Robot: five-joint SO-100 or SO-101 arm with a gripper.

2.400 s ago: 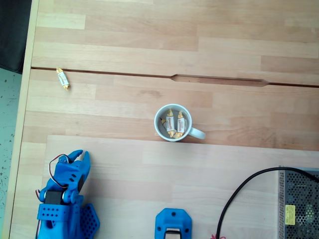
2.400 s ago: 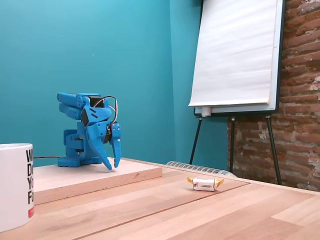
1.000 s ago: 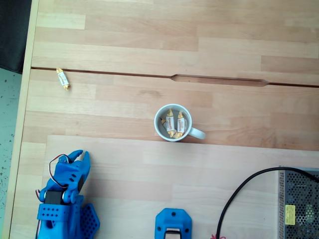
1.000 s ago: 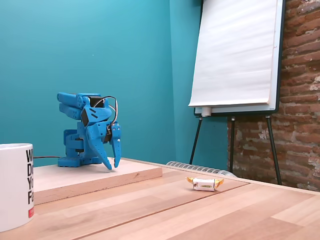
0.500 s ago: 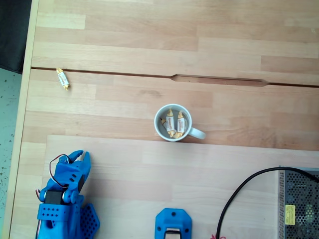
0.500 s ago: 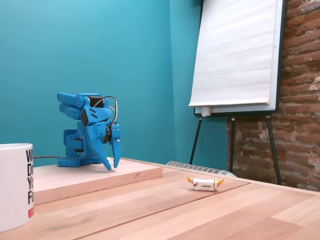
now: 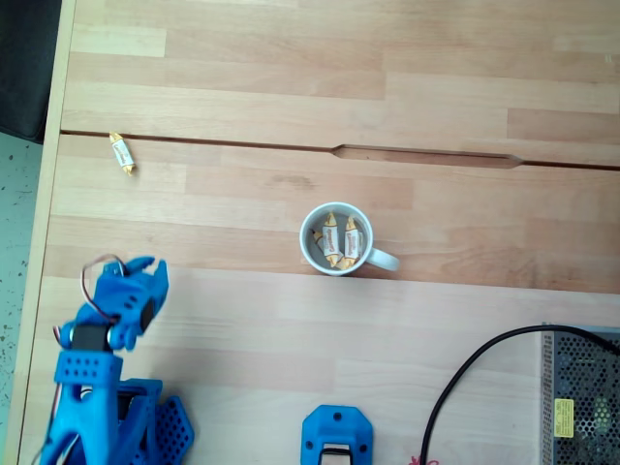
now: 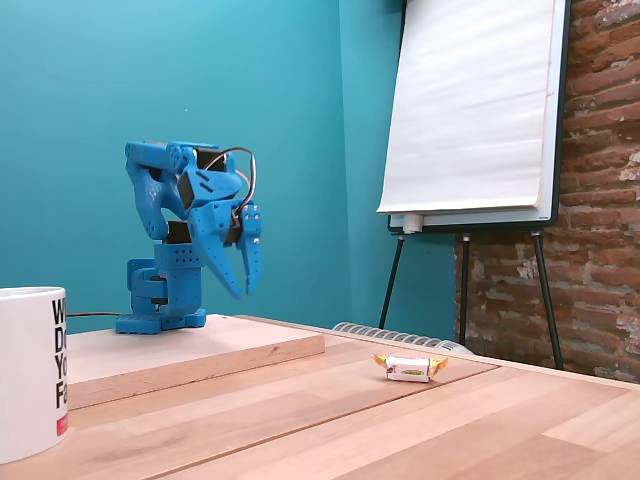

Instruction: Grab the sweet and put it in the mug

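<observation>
A sweet (image 7: 122, 154) with gold twisted ends lies alone near the table's left edge in the top-down fixed view. It is the same sweet (image 8: 408, 368) that rests on the tabletop right of centre in the side-on fixed view. The white mug (image 7: 313, 254) stands mid-table with at least three similar sweets (image 7: 340, 240) inside. In the side-on view the mug (image 8: 30, 370) is at the left edge. My blue gripper (image 7: 150, 263) hangs in the air above the raised board, well short of the lone sweet. Seen from the side, the gripper (image 8: 246, 292) points down, its tips nearly together, holding nothing.
A raised wooden board (image 8: 200, 350) carries the arm's base. A second blue base (image 7: 336, 441), a black cable (image 7: 465, 373) and a grey metal box (image 7: 581, 402) sit at the bottom edge. A flipchart easel (image 8: 470, 110) stands behind the table.
The arm has lifted off its resting pose. The gripper rose from the board and swung forward towards the lone sweet. Sweet and mug stayed put.
</observation>
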